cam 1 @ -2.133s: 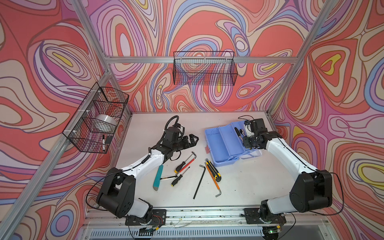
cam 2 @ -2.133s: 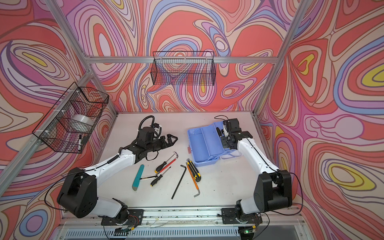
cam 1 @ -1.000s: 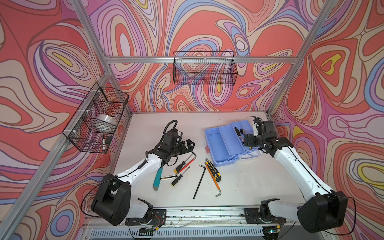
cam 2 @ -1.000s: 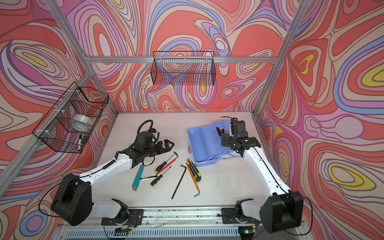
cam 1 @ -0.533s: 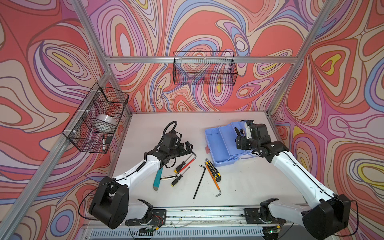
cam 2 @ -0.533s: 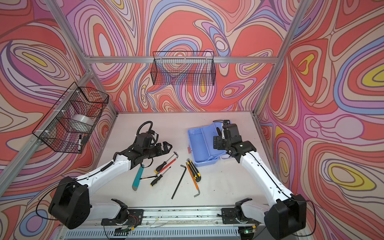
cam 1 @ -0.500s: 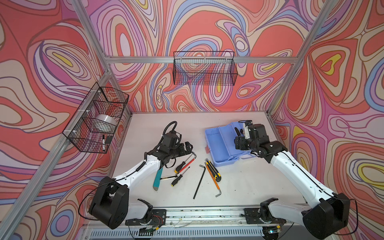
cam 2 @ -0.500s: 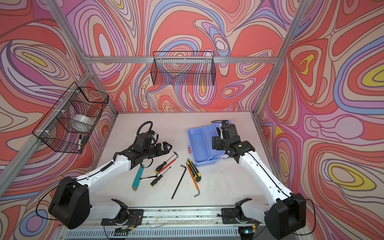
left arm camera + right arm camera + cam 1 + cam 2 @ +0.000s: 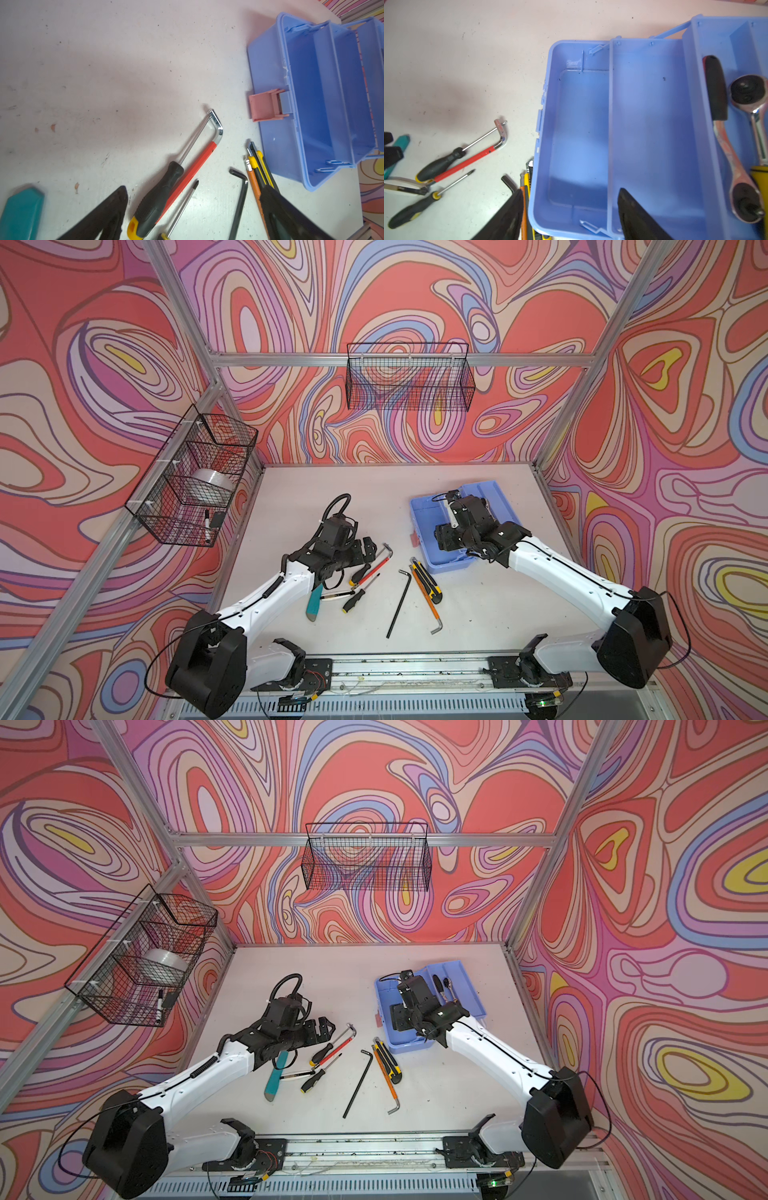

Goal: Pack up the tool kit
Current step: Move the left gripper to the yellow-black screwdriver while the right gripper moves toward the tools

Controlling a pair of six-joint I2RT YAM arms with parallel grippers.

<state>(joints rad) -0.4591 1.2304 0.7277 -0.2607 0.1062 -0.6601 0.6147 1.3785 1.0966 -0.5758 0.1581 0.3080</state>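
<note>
The periwinkle-blue toolbox [image 9: 440, 564] [image 9: 405, 1042] stands open right of centre, its deep base [image 9: 581, 124] bare. A ratchet [image 9: 753, 116] and a black-handled tool [image 9: 716, 87] lie in its raised tray. Its pink latch [image 9: 264, 105] faces the loose tools. My right gripper [image 9: 446, 539] [image 9: 570, 191] hovers over the base, open, nothing between its fingers. My left gripper [image 9: 368, 549] [image 9: 194, 188] is wide open just above a black-and-yellow screwdriver [image 9: 158, 199] and a red hex key [image 9: 197, 164]. The white lid is out of view.
Loose on the table: a small screwdriver [image 9: 355, 599], black hex key [image 9: 400, 601], orange hex key [image 9: 426, 603], utility knife [image 9: 428, 585], teal tool [image 9: 313, 603]. Black wire baskets hang on the left wall [image 9: 195, 472] and the back wall [image 9: 409, 377].
My right gripper has swung from the tray at the box's far side to over the base, and its jaws have widened. My left gripper has drifted slightly toward the screwdrivers.
</note>
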